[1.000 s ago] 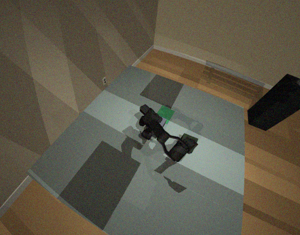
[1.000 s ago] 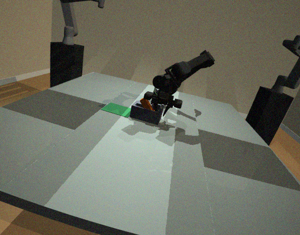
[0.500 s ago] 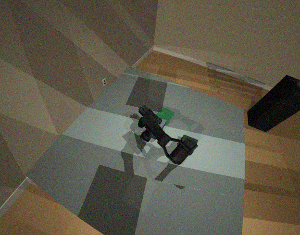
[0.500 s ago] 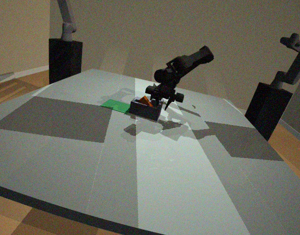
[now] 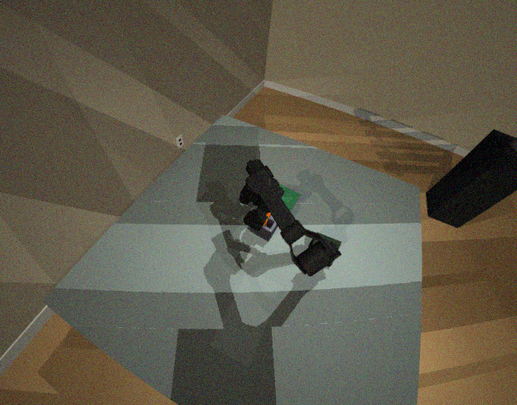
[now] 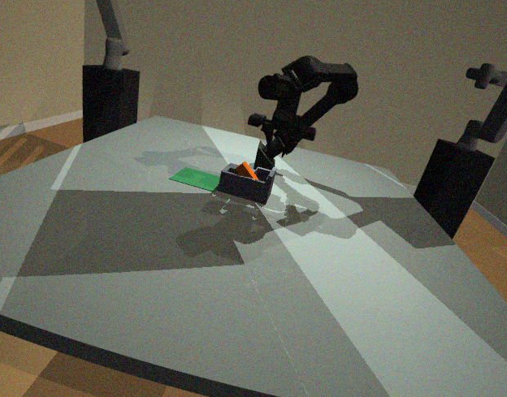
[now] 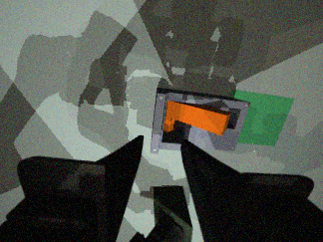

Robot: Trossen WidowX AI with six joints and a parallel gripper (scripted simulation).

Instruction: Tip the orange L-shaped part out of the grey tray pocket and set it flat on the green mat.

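Note:
The orange L-shaped part (image 5: pixel 268 215) (image 6: pixel 247 170) (image 7: pixel 199 117) is tilted in the grey tray (image 5: pixel 263 233) (image 6: pixel 242 188) (image 7: pixel 159 118). Its L-shaped end is down inside the pocket, and its plain end, on the side of the green mat (image 5: pixel 290 197) (image 6: pixel 192 178) (image 7: pixel 266 120), stands up above the rim. My gripper (image 6: pixel 271 158) (image 7: pixel 162 141) is partly open with nothing between its fingers. It is above the tray's side away from the mat, near the L-shaped end. In the top view the arm hides the fingertips and part of the tray.
The mat lies right beside the tray. A black pedestal with a grey arm (image 6: pixel 110 101) stands at the table's back left, and another black pedestal (image 6: pixel 450 185) with an arm is at the right. Broad shadows cross the table.

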